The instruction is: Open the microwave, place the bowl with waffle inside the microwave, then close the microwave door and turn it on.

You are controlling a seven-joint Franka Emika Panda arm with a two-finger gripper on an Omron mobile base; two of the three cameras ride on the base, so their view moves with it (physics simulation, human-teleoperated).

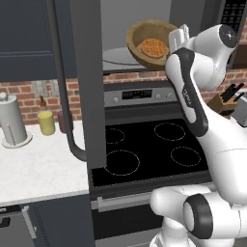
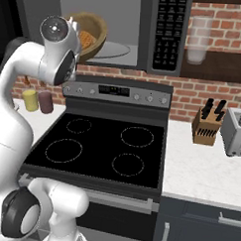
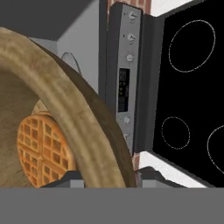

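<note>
The microwave (image 2: 146, 24) hangs above the stove with its keypad strip (image 2: 168, 33) at the right. The microwave door (image 1: 87, 72) stands swung wide open toward me, its long bar handle (image 1: 62, 96) on the near side. At the cavity mouth, over the glass turntable (image 1: 118, 55), the brown bowl (image 1: 144, 36) hangs tilted with the waffle (image 1: 153, 48) inside. My gripper (image 1: 177, 39) is shut on the bowl's right rim. In the hand view the bowl rim (image 3: 87, 127) runs between the fingertips (image 3: 70, 177), with the waffle (image 3: 43, 148) to the left. The right base view has the bowl (image 2: 94, 27) behind my wrist.
The black stove top (image 1: 144, 144) lies below. On the left counter (image 1: 38, 169) stand a yellow jar (image 1: 47, 123), a maroon jar (image 1: 62, 120) and a paper towel holder (image 1: 13, 120). On the right are a knife block (image 2: 207, 126), a toaster (image 2: 237, 131) and a glass (image 2: 198, 39) on a shelf.
</note>
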